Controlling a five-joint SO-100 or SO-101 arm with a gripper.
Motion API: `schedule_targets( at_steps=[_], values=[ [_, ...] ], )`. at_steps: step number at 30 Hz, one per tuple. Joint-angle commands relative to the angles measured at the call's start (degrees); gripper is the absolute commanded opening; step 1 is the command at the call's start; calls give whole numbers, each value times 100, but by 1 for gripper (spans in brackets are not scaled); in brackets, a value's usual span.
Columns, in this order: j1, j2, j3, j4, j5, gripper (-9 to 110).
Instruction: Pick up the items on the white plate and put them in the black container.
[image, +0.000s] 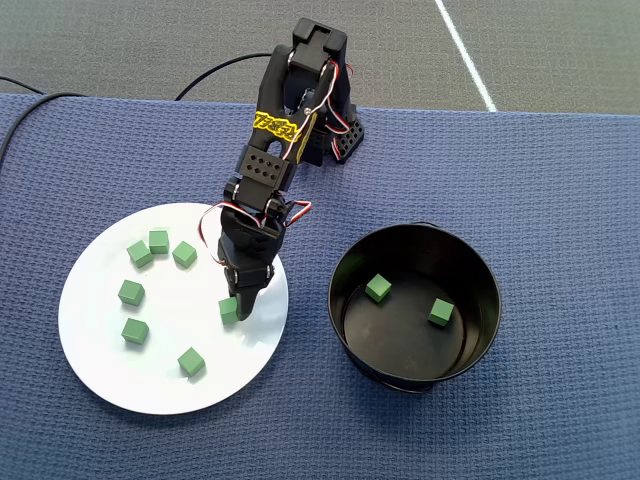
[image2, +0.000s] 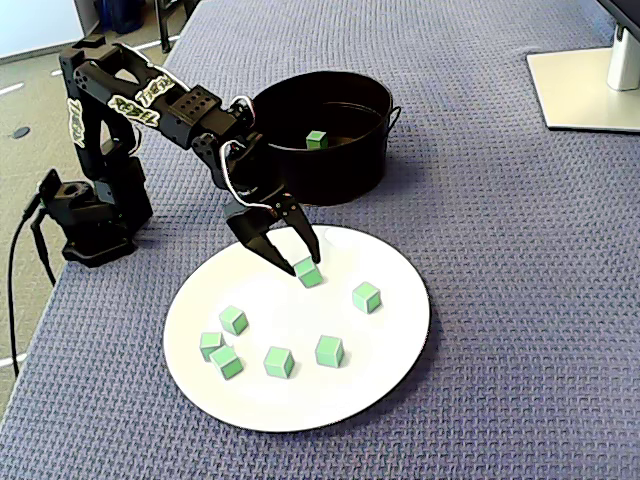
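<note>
arm: black SO-100 style arm (image: 280, 140), base at the far edge of the blue mat (image: 560, 200), reaching down over the plate in the overhead view

gripper: the gripper (image2: 297, 259) is low over the plate's right side (overhead view); fingers spread a fair bit, tips on either side of one cube but not squeezed on it as far as I can see

cube at the gripper: this green cube (image2: 308, 272) sits on the plate right at the fingertips; looks like one tip is touching it, can't say for sure

white plate: big round white plate (image: 110, 375) on the left of the mat in the overhead view, seven cubes on it in all

other cubes on plate: three bunched at the far left (image: 159, 241), two down the left side (image: 131, 292), one near the front (image: 191, 362)

black container: the black pot (image: 350, 262) sits just right of the plate, close but not touching

cubes in pot: two green cubes on its bottom, one left (image: 378, 288), one right (image: 441, 312), apart from each other
</note>
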Motion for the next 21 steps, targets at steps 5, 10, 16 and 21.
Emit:
schedule_targets(
  at_steps=[5,10,16,21],
  values=[
    [44,475,-149,369,0,0],
    [-466,2021,-2259,2786,721,0],
    [-3357,2830,-5273,4711,677,0],
    [-4737,2470,-3727,4623,343,0]
  ],
)
